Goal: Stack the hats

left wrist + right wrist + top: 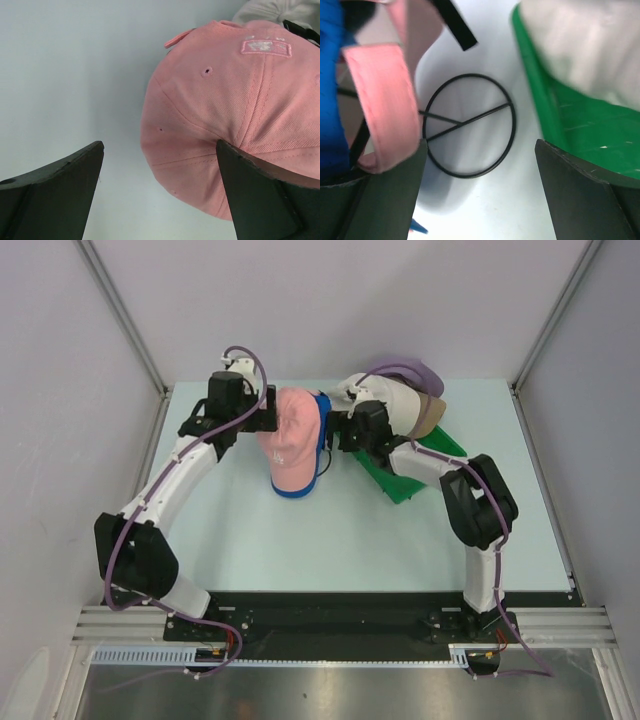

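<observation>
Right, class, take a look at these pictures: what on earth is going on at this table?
Two robot arms are partway through stacking caps. The pink cap sits on top of the blue cap mid-table, with a black wire stand underneath. The left hand and right hand flank that pair, both open and holding nothing. The white cap, tan cap and lavender cap lie piled over the green tray on the right, not yet added.

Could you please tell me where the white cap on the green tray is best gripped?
Probably the soft crown, pinched from above on the side nearest the right gripper: the white cap lies in the green tray with that side exposed, while the tan cap and lavender cap crowd the other side.
</observation>
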You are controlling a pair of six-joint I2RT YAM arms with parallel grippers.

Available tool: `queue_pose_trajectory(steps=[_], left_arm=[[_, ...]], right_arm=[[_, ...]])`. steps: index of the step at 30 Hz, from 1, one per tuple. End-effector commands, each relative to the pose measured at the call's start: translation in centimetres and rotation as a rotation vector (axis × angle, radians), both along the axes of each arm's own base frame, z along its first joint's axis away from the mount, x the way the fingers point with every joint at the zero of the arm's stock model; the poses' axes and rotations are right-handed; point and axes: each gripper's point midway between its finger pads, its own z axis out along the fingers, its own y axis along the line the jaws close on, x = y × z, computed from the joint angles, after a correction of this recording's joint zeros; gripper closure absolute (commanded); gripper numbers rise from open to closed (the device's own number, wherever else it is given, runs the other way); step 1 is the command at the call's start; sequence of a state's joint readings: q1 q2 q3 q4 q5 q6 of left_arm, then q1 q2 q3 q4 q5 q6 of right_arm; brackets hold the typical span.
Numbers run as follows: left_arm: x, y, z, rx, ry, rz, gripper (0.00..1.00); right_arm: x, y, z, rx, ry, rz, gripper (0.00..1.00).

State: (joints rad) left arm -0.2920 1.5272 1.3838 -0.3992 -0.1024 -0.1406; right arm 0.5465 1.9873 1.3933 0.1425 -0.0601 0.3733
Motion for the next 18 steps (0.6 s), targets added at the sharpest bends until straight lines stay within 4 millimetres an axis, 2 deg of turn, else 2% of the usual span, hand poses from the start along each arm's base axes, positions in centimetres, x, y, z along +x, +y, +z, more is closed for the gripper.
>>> queue_pose_trajectory(steps=[1,5,12,14,15,17,18], left_arm=[[1.1,0.6,2.2,-0.017,-0.059,0.017,0.00],[0.7,0.6,2.8,-0.012,-0.073,0.002,0.00],[-0.9,2.0,3.3,0.023,-0.081,0.029,0.00],[-1.6,2.3,3.1,0.026,-0.067,0.033,0.00],[-2.1,2.4,4.0,0.017,-0.085,0.031,0.00],[-3.0,2.6,4.2,0.017,-0.088,0.027,0.00],[-3.9,3.0,5.0,0.013,-0.112,0.028,0.00]], right_arm=[[-1.9,3.1,3.8,0.068,-0.120,0.129,0.06],[-3.6,4.5,3.8,0.071,-0.120,0.181,0.06],[-7.2,6.3,4.0,0.098,-0.102,0.245,0.06],[-7.6,5.5,3.2,0.078,-0.055,0.198,0.06],[-7.9,4.8,3.1,0.069,-0.041,0.177,0.06],[-8.5,3.1,2.2,0.037,-0.011,0.124,0.06],[-9.3,2.1,2.1,0.026,-0.003,0.112,0.06]])
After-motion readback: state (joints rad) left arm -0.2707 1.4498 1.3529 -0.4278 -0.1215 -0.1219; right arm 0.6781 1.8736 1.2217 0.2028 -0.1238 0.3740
